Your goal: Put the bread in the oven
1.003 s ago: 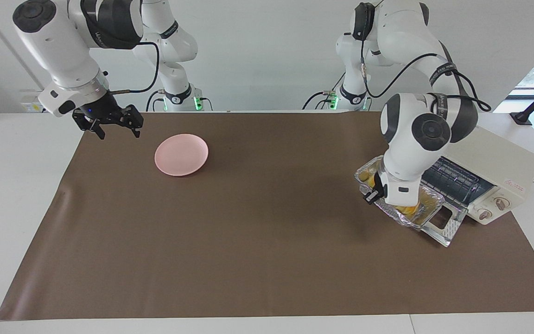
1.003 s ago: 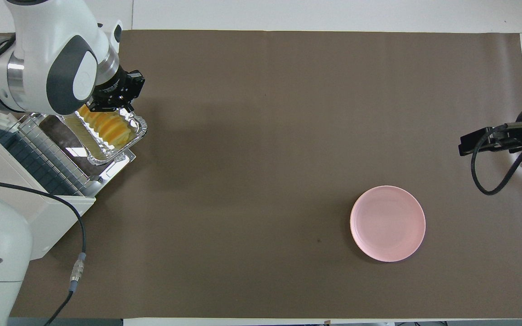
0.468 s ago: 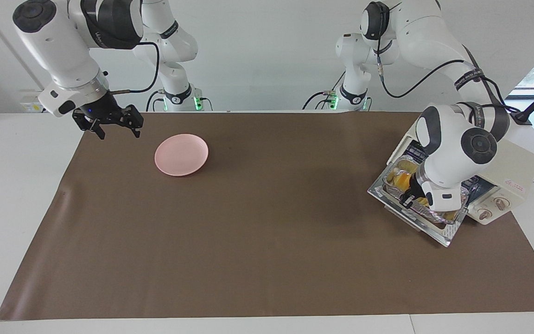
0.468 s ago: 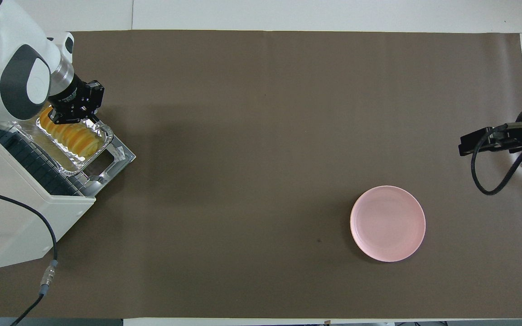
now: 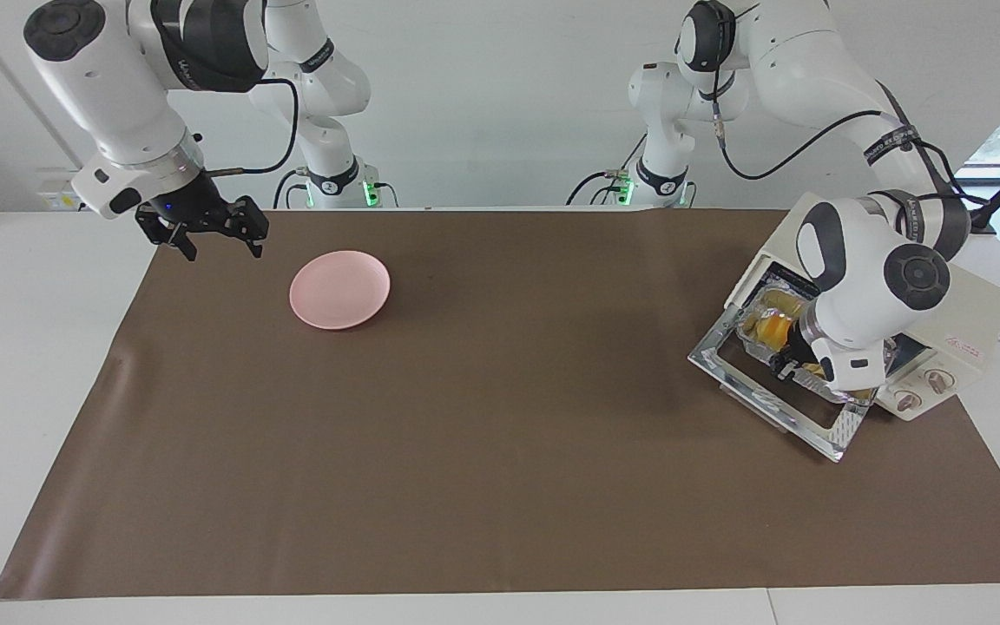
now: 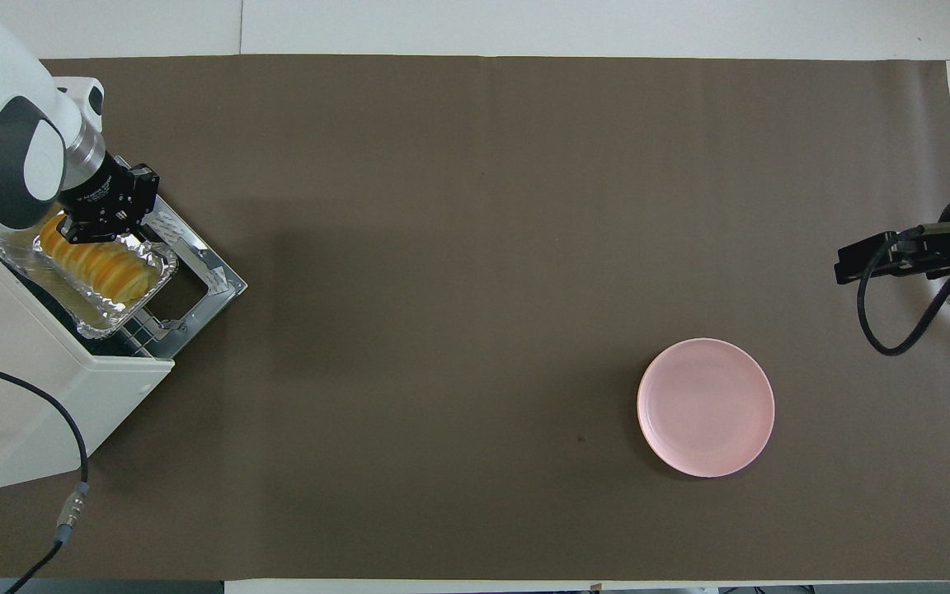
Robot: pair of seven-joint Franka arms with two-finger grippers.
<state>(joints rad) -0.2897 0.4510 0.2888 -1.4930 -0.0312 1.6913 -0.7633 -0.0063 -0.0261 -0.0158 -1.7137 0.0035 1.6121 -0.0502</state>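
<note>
Sliding into the toaster oven [image 5: 960, 317], the foil tray [image 6: 124, 301] carrying the bread [image 6: 96, 264] is now sitting partly inside the cavity, where a second ago it was hanging over the outer edge of the lowered glass door [image 5: 778, 395]. The left gripper [image 5: 785, 365] is clenching the tray's rim and is pushing it inward along the wire rack. Insertion is judged well advanced but incomplete: the tray's outer end is still projecting over the door. The right gripper [image 5: 213, 239] is waiting with fingers spread above the mat's edge, beside the pink plate [image 5: 339, 289].

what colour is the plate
Pink: the plate shows best in the overhead view.
</note>
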